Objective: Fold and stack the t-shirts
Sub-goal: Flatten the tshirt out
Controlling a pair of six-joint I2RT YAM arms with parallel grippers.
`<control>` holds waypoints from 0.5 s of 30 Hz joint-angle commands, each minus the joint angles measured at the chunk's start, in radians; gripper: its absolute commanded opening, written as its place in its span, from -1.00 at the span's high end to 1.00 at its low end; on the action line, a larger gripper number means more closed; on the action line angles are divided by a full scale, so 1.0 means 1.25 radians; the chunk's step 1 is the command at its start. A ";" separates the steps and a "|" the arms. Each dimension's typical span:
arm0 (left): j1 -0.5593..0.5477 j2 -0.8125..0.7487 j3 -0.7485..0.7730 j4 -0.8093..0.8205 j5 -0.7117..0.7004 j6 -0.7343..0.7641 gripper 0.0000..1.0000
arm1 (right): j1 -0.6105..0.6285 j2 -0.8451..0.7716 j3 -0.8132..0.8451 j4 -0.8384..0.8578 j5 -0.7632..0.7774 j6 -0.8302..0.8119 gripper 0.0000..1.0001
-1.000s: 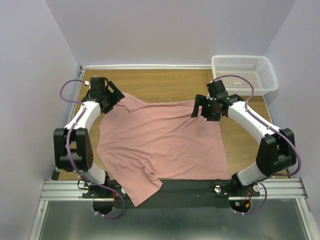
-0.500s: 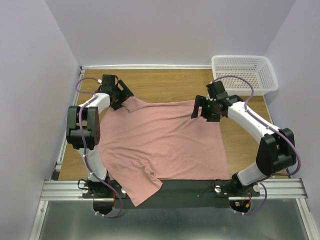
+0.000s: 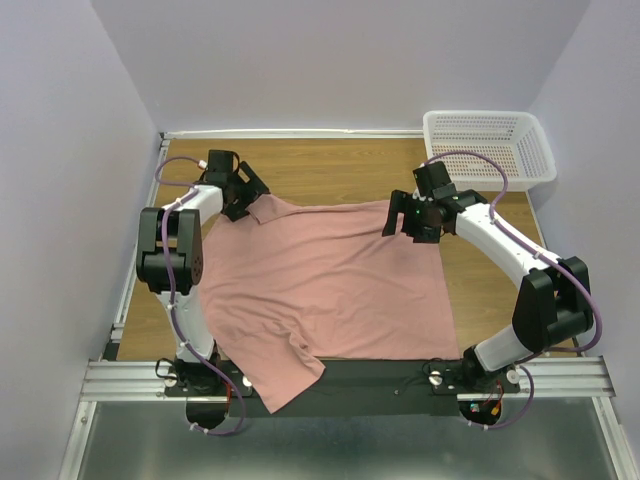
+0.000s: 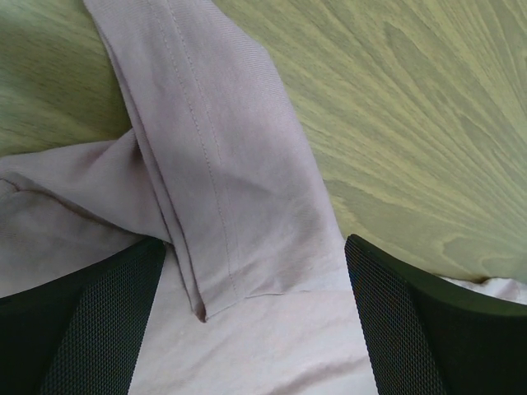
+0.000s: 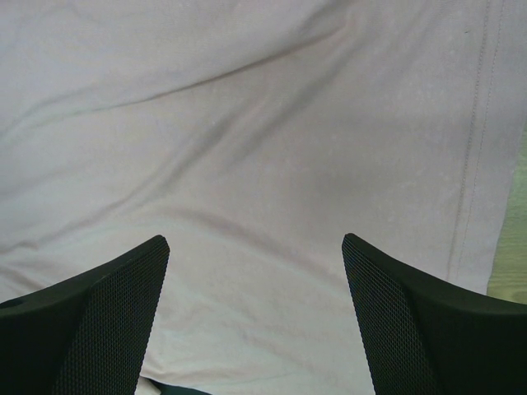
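Wood table (image 3: 330, 175) w/ pink t-shirt (image 3: 330, 280) spread mostly flat.

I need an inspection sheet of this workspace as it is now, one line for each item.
Surface: wooden table, largely under the shirt.
Job's things: pink t-shirt spread out, unfolded; near sleeve hangs over the table edge.
Clutter: white mesh basket at the far right corner.
Grippers: left gripper open over the doubled-over far sleeve; right gripper open over the hem.
Cables: a purple cable loops above each arm.
Surroundings: plain pale walls on three sides.
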 commanded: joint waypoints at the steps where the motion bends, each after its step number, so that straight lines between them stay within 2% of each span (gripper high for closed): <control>1: -0.020 0.021 0.031 0.005 0.034 -0.010 -0.97 | -0.003 -0.008 0.003 0.014 0.028 -0.010 -0.86; 10: -0.040 0.063 0.131 0.009 0.089 -0.050 -0.89 | -0.003 -0.026 -0.001 0.014 0.041 -0.019 -0.86; 15: -0.065 0.117 0.236 0.021 0.138 -0.095 -0.84 | -0.003 -0.036 0.003 0.013 0.046 -0.024 -0.86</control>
